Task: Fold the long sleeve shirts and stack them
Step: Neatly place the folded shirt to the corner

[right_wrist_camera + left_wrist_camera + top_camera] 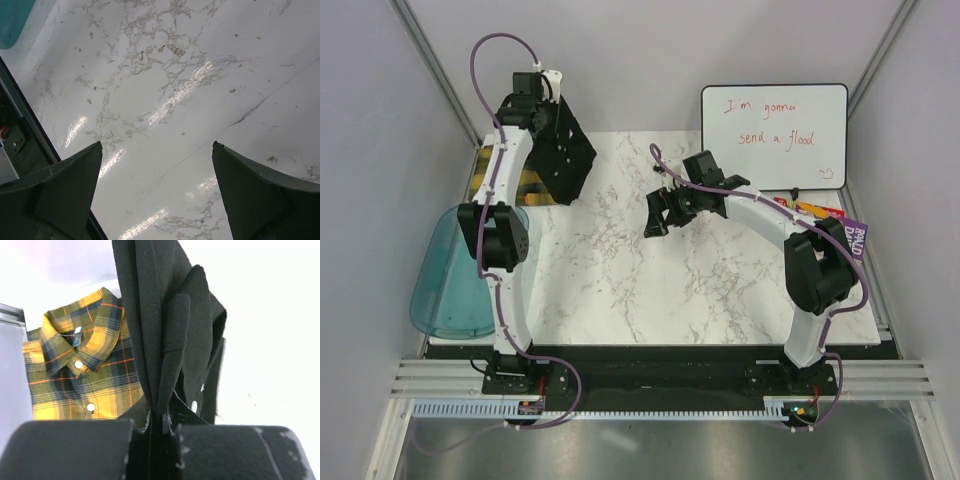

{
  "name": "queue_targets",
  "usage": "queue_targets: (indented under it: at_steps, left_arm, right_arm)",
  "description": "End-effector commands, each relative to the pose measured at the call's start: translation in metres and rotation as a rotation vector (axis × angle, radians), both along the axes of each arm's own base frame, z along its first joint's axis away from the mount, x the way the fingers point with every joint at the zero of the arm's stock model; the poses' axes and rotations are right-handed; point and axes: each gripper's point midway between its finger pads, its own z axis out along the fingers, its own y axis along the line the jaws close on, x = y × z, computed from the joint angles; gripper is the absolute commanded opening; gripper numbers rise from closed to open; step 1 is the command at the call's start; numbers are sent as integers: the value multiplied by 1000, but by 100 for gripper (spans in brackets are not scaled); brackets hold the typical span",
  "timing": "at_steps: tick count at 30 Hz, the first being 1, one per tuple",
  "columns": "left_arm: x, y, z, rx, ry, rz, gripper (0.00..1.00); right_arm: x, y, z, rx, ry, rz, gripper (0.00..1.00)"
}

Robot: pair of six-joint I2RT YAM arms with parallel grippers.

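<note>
My left gripper point(542, 110) is shut on the folded black shirt point(566, 155) and holds it hanging above the back left of the table. In the left wrist view the black shirt point(165, 335) rises from between my pads, white buttons showing. The plaid shirt point(82, 370) lies folded below it, collar up; from the top it point(532, 184) shows only as a strip beside the left arm. My right gripper point(658, 210) is open and empty over the marble tabletop point(165, 90) near the middle.
A translucent blue tub point(455, 275) sits on the table at the front left. A whiteboard point(775, 135) leans at the back right, with a purple book point(852, 240) and coloured items by the right edge. The marble table point(650, 290) fills the middle.
</note>
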Motion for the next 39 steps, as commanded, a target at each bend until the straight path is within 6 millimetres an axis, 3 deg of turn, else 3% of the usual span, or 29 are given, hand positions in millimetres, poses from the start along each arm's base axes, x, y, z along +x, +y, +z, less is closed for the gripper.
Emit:
queue_targets:
  at_steps: [1, 8, 16, 19, 26, 31, 32, 39]
  left_arm:
    - [-8, -1, 86, -14, -180, -12, 2]
    - [-20, 0, 98, -33, -187, 10, 2]
    - [-18, 5, 110, -17, -219, 29, 2]
    - [-16, 8, 101, -9, -203, 36, 2]
    - [-5, 41, 89, 2, -202, 97, 2]
    - [1, 46, 68, 19, -171, 82, 2]
    - [4, 64, 66, 20, -178, 110, 2]
    - [14, 100, 44, 11, -173, 166, 2]
  right_arm:
    - [-1, -3, 17, 13, -51, 3, 98]
    - [-3, -3, 18, 13, -53, 7, 98]
    - [-4, -4, 18, 10, -58, 8, 98]
    - [-4, -5, 18, 11, -58, 9, 98]
    - [-6, -5, 18, 12, -57, 12, 98]
    - [-6, -4, 14, 10, -46, 13, 98]
    - [-5, -4, 15, 12, -46, 12, 98]
    - [-5, -2, 14, 16, -34, 13, 98]
